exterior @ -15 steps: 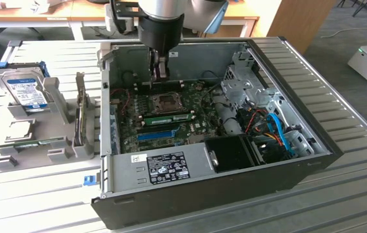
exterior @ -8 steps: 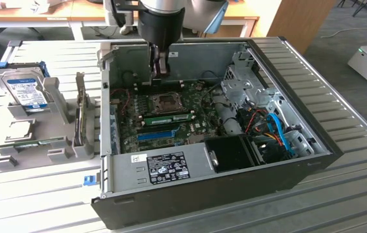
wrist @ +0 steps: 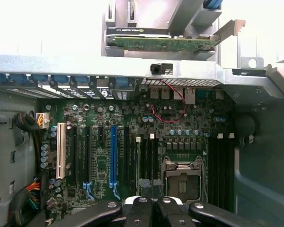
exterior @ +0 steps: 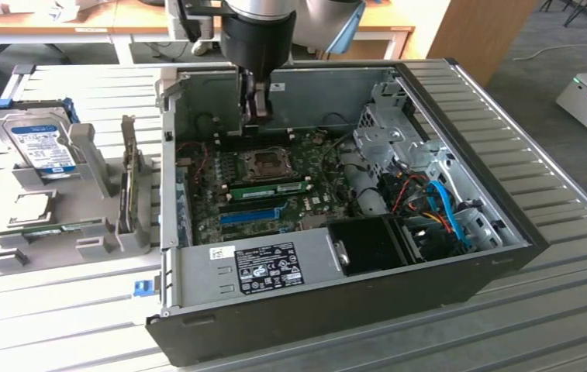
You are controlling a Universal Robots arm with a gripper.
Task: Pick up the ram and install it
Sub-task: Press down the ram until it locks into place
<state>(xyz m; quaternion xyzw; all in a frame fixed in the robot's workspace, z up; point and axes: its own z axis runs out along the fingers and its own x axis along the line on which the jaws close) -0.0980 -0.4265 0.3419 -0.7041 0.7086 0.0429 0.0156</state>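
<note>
Now one ram [exterior: 272, 189] standing on edge in a slot on motherboard [exterior: 272, 182], long axis left-right in exterior view; one pincer [exterior: 256, 108] clenched, empty, above far edge.

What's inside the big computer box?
Inside the case: a green motherboard, a blue slot, a ram stick, coloured cables. The gripper hangs above. The black cover hides what's beneath.
</note>
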